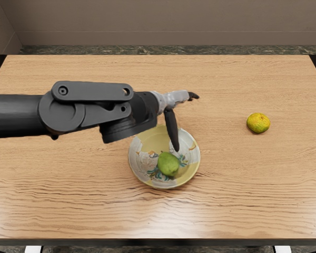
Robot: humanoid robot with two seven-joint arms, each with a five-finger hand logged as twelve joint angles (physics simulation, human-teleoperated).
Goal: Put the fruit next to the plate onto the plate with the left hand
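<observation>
The small round green fruit (168, 163) lies inside the shallow cream ceramic plate with a blue-green pattern (139, 167), just below the frame's centre. It looks light, firm and smooth-skinned, so apt to roll, and is best cupped from above around its widest girth. The grey-and-black left hand (174, 108) hovers over the plate's upper rim, spread and holding nothing: 1 dark finger (173, 132) points down towards the fruit, and the others reach rightwards. A 2nd fruit, yellow-orange (258, 123), sits well apart at the frame's right on the wooden table (68, 200).

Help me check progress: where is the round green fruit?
Head view: the round green fruit lies on the patterned yellow plate, mid-picture, under the left robot hand.
</observation>
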